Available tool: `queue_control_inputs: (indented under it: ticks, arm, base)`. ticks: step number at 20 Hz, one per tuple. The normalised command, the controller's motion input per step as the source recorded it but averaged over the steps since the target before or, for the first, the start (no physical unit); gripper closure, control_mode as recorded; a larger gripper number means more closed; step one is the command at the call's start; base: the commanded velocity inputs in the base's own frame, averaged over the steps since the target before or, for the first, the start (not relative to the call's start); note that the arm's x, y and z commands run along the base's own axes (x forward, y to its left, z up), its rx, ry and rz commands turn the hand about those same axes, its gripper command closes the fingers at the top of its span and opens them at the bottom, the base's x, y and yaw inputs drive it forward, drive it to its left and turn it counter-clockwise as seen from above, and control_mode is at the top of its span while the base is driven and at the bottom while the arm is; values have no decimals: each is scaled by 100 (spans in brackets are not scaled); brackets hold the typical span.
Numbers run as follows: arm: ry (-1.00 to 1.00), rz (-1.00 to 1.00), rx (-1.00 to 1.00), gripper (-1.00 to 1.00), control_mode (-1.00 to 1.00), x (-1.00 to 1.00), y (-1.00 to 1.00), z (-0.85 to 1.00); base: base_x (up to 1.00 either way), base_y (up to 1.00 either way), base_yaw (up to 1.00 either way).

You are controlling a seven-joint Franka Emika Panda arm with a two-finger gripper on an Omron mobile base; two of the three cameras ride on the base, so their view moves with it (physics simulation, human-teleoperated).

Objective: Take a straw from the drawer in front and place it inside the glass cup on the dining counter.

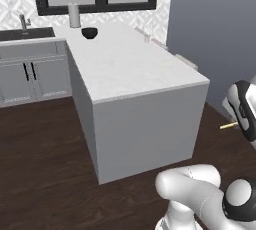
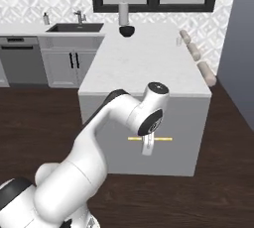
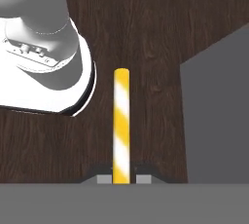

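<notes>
Holding: straw (image 3: 121, 125), held between the two jaws of the gripper (image 3: 121, 178), a small gap showing on its right side in the hand view.
Straw look: yellow with pale stripes, thin and straight, sticking out sideways from both sides of the gripper (image 2: 147, 148) in the right base view; one yellow tip (image 1: 228, 125) poking out by the arm in the left base view.
Straw place: up in the air above the dark wood floor (image 3: 146, 33), in front of the grey end wall of the dining counter (image 2: 144, 53), not touching it.
Gripper pose: pointing down at the floor, low beside the counter.
Dining counter: long white marble top (image 1: 130, 59), stretching away toward the window.
Stools: beige padded ones (image 2: 196, 51) lined along the right edge.
Far end of counter: dark round bowl (image 2: 127, 31), with a tall pale thing (image 2: 123, 13) just behind it; too blurry to name.
Glass cup: small and see-through (image 2: 179, 40), near the right edge by the stools.
Farthest: sink (image 2: 75, 27) and grey cabinet doors (image 2: 64, 66) by the wall.
</notes>
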Motion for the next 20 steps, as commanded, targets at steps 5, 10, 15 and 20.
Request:
queue_control_inputs:
  ticks: [5,10,15,20]
  arm:
    - [0,0,0,100,100,0,0,0]
    - [0,0,0,100,100,0,0,0]
    - [0,0,0,100,100,0,0,0]
    - [0,0,0,100,100,0,0,0]
  base:
    - [-1,-78,7]
    - [-11,-100,8]
    - [2,-90,13]
    - [46,-71,27]
